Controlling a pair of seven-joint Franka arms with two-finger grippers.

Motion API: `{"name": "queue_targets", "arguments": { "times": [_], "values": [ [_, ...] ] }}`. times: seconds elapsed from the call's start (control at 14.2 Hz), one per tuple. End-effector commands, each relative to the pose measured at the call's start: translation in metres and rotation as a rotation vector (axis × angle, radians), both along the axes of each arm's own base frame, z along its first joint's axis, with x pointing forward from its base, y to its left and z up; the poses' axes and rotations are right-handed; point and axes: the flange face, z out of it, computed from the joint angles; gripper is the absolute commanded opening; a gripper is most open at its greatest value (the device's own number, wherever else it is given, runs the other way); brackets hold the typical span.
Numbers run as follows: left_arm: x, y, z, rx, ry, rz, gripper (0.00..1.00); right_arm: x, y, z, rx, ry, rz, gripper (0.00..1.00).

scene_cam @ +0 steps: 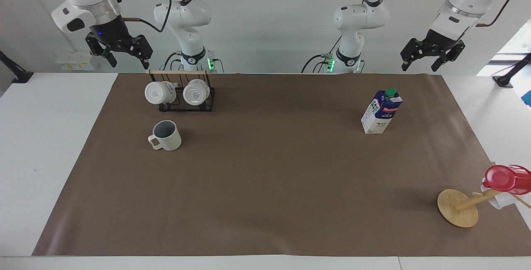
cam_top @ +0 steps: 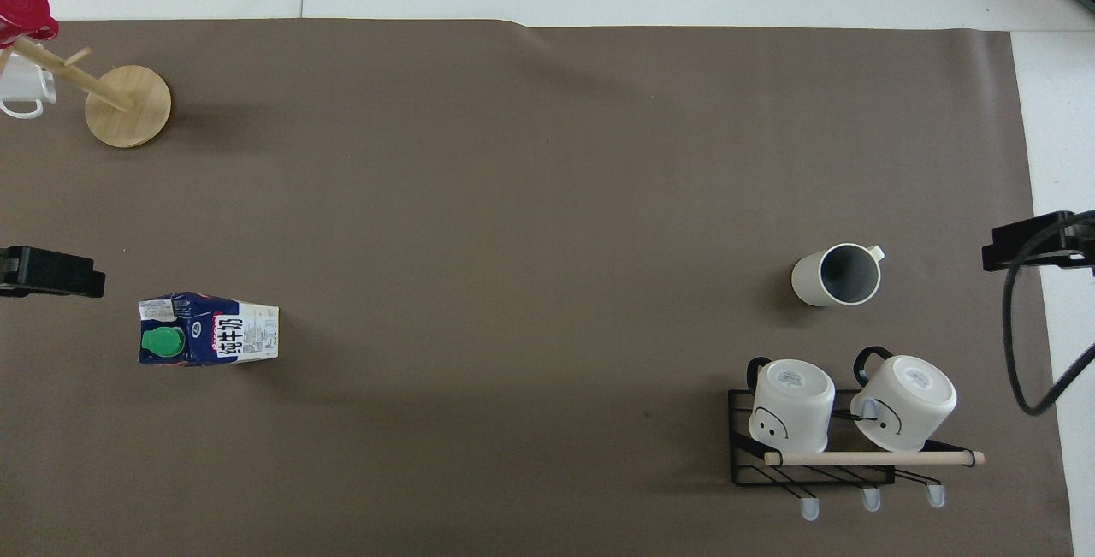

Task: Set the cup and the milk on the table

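The off-white cup (scene_cam: 166, 135) stands upright on the brown paper of the table (scene_cam: 269, 170), toward the right arm's end; it also shows in the overhead view (cam_top: 837, 275). The milk carton (scene_cam: 381, 111) stands upright toward the left arm's end, green cap up (cam_top: 208, 330). My right gripper (scene_cam: 127, 59) hangs open and empty, high over the table's edge near the rack. My left gripper (scene_cam: 420, 66) hangs open and empty, high over the table's corner near the carton. Neither touches anything.
A black wire rack (scene_cam: 180, 96) with two glossy white mugs stands nearer to the robots than the cup. A wooden mug tree (scene_cam: 458, 207) with a red cup (scene_cam: 506, 178) stands at the left arm's end, farthest from the robots.
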Motion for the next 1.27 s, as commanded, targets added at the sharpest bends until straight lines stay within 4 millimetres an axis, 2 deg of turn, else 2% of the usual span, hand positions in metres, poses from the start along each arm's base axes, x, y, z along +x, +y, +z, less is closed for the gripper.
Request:
{"name": "queue_targets", "arguments": {
  "times": [0.0, 0.21, 0.35, 0.77, 1.12, 1.2],
  "values": [
    [-0.001, 0.004, 0.007, -0.011, 0.008, 0.002, 1.00, -0.006, -0.002, 0.000, 0.017, -0.017, -0.021, 1.00],
    [-0.001, 0.004, 0.007, -0.011, 0.008, 0.002, 1.00, -0.007, 0.000, -0.009, 0.018, -0.022, -0.019, 1.00],
    [-0.001, 0.004, 0.007, -0.011, 0.008, 0.002, 1.00, -0.005, 0.007, -0.029, 0.018, -0.039, -0.023, 1.00],
    [-0.001, 0.004, 0.007, -0.011, 0.008, 0.002, 1.00, 0.007, 0.019, -0.131, 0.017, -0.043, -0.029, 1.00],
    [-0.001, 0.004, 0.007, -0.011, 0.008, 0.002, 1.00, 0.006, 0.035, -0.223, 0.014, -0.039, -0.029, 1.00],
    [-0.001, 0.004, 0.007, -0.011, 0.008, 0.002, 1.00, 0.007, 0.036, -0.233, 0.012, -0.045, -0.027, 1.00]
  ]
}}
